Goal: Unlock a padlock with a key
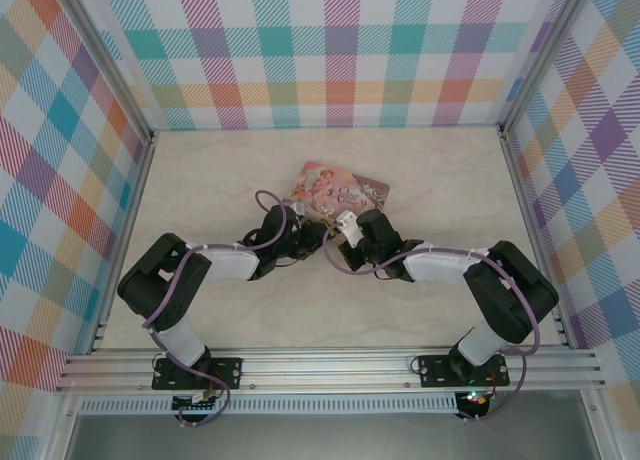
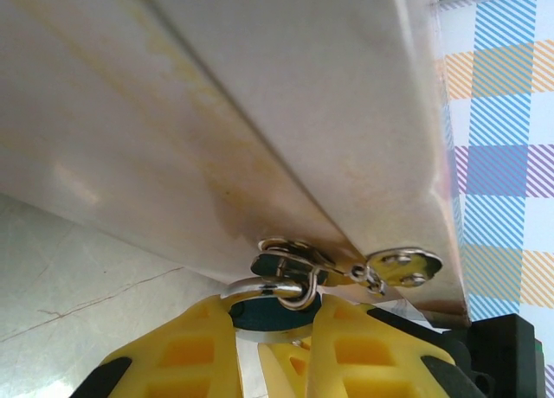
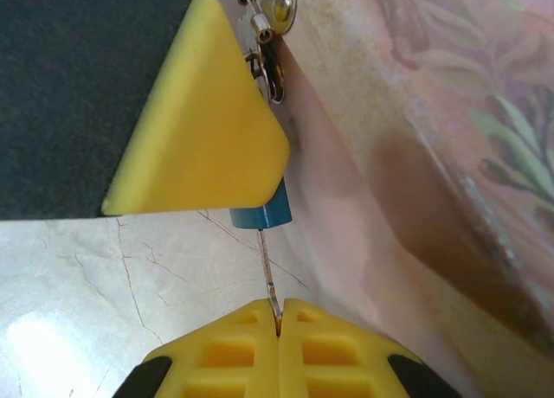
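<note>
Table (image 1: 200, 180): is lying pale and marbled under both arms.
Tin (image 1: 338, 190): pink and illustrated, is resting near the table's middle, just beyond the two grippers.
Left gripper (image 2: 273, 310): is pinching the padlock between its yellow fingers (image 2: 190, 346), close against the tin's side.
Right gripper (image 3: 278, 307): is pressing its fingertips together, clamping the key's near end.
Padlock (image 3: 260, 215): is sitting beside the tin in the left gripper's hold, its silvery shackle (image 2: 264, 287) hooking through the tin's metal hasp (image 2: 290, 264).
Key (image 3: 267, 272): is standing out from the right fingertips, its tip touching the padlock's blue underside; how far it is entering cannot be told.
</note>
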Robot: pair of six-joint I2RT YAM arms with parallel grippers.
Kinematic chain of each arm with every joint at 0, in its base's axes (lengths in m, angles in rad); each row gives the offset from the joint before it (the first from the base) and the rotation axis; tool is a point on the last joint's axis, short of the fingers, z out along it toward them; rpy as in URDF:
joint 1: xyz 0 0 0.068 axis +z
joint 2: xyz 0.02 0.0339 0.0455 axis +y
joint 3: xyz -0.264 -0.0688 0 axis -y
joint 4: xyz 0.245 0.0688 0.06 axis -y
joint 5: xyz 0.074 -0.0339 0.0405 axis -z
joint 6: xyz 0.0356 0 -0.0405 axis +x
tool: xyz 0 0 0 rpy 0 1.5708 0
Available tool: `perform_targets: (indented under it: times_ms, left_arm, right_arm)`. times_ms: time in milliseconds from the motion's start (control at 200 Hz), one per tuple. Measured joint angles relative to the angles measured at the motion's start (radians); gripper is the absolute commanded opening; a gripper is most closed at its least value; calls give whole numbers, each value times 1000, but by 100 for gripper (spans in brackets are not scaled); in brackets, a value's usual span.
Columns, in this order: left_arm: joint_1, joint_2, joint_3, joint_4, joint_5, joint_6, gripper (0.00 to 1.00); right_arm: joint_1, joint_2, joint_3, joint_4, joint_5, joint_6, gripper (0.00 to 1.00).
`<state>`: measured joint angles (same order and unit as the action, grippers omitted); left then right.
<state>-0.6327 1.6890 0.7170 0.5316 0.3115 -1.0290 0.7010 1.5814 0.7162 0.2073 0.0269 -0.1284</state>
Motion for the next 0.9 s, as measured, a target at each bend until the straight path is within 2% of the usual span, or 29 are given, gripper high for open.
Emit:
perform_targets:
  times_ms: [900]
  left_arm:
    - [0,-6,0,-7,-4,-4,0]
  right_arm:
    - [1,15,19,2,-10,-15,7]
